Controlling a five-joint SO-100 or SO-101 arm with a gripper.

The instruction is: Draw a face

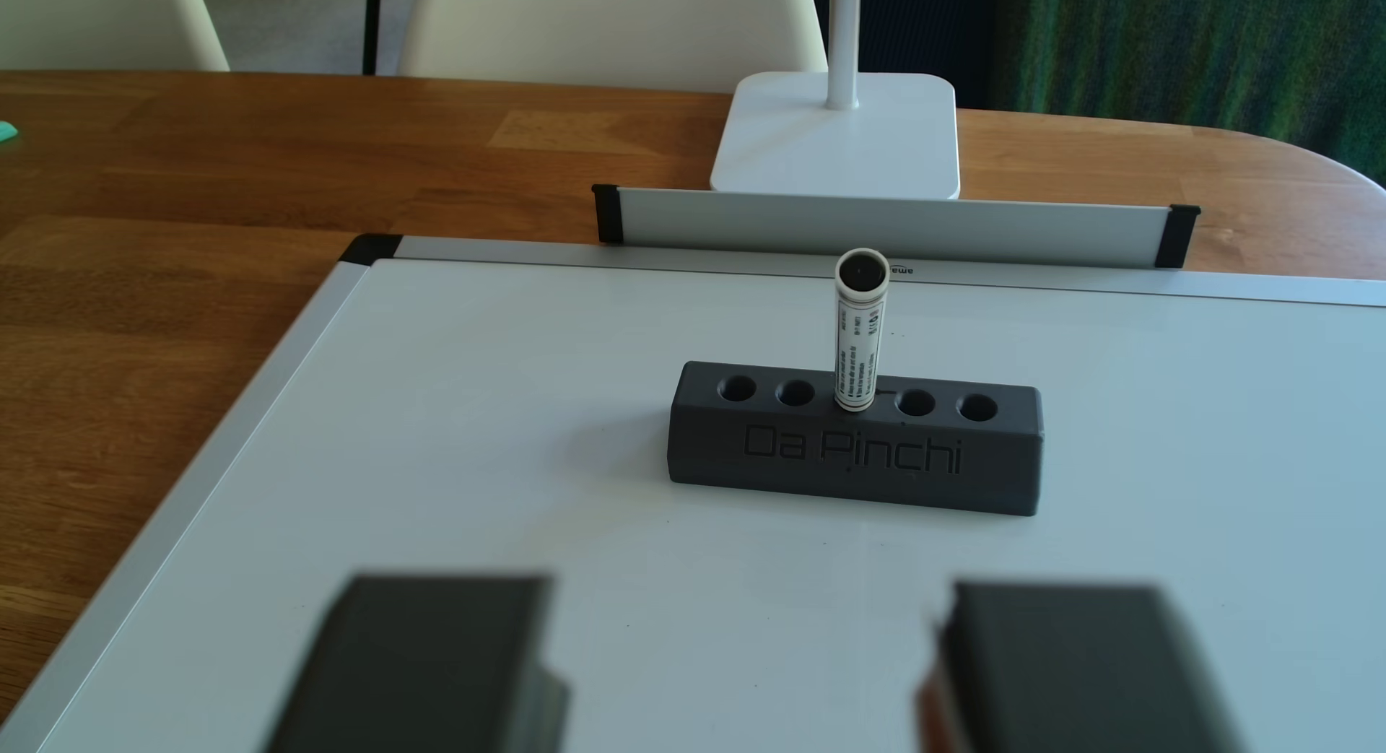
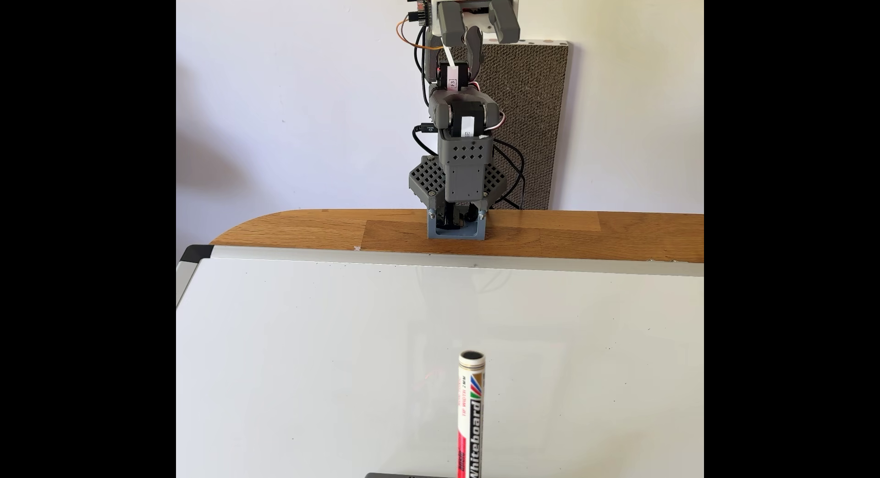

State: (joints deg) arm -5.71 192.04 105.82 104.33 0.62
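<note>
The arm (image 2: 459, 140) stands folded upright, its tool (image 2: 478, 28) raised high, fingers spread apart.

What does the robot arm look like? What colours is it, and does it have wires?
The arm is mostly grey plastic, with a holey grid pattern near its base. The gripper has two chunky grey fingers under a white block. Black, orange and red wires loop along it, and small white labels are stuck on its joints.
</note>
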